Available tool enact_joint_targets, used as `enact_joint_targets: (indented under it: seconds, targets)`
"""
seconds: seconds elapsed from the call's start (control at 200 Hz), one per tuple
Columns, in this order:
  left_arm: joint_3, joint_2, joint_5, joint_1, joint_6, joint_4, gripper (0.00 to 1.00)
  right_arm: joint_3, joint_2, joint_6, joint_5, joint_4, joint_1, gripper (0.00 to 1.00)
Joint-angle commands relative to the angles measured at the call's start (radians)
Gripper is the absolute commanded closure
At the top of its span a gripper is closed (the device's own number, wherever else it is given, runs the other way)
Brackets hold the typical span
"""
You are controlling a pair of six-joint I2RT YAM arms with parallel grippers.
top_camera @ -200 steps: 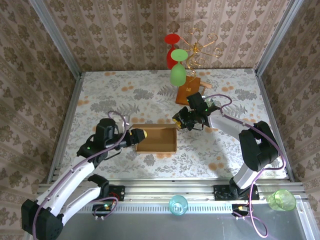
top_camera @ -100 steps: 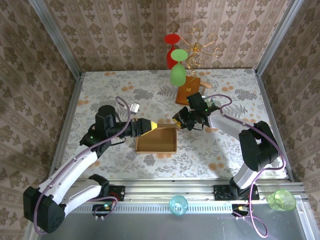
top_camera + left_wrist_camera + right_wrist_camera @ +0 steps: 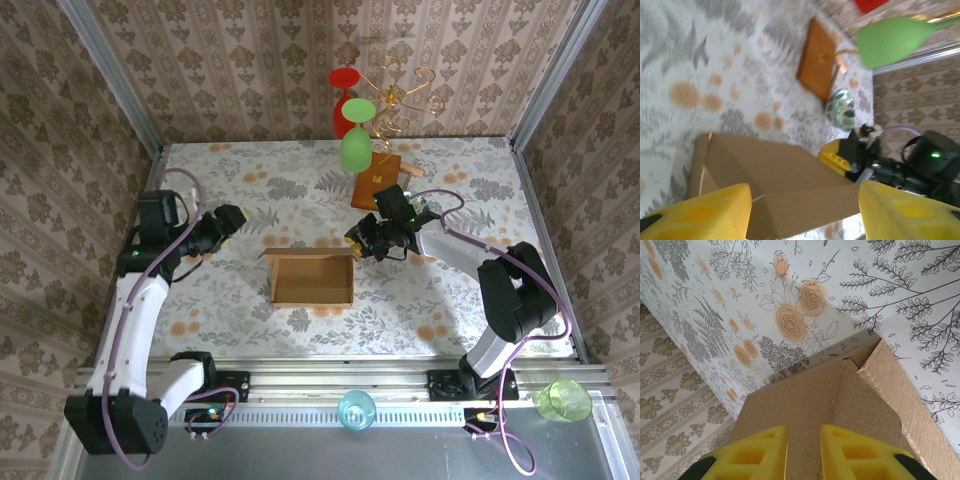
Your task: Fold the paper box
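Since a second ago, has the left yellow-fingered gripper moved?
Yes. The left gripper has drawn back leftward, away from the light-brown corrugated cardboard box and toward the table's left metal rail.

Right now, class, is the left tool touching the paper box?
Apart. In the top external view the left tool hangs left of the paper box, with a strip of flowered tablecloth showing between them.
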Motion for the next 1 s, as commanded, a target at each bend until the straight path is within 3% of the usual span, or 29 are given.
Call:
enact_joint_targets:
  seconds: [0.0, 0.295, 0.45, 0.995]
  targets:
    - [-0.062, 0.088, 0.035, -0.012, -0.102, 0.02, 0.41, 0.016, 0.001, 0.002, 0.004, -0.019, 0.008, 0.75]
    - [-0.033, 0.266, 0.023, -0.085, -0.24, 0.064, 0.5, 0.014, -0.003, 0.006, 0.0, -0.026, 0.015, 0.74]
    - [-0.05, 0.278, 0.006, -0.141, -0.288, 0.105, 0.5, -0.003, -0.015, 0.016, 0.005, -0.02, 0.018, 0.73]
    - [-0.119, 0.281, 0.011, -0.184, -0.311, 0.158, 0.64, -0.011, -0.026, 0.081, -0.013, 0.023, 0.028, 0.72]
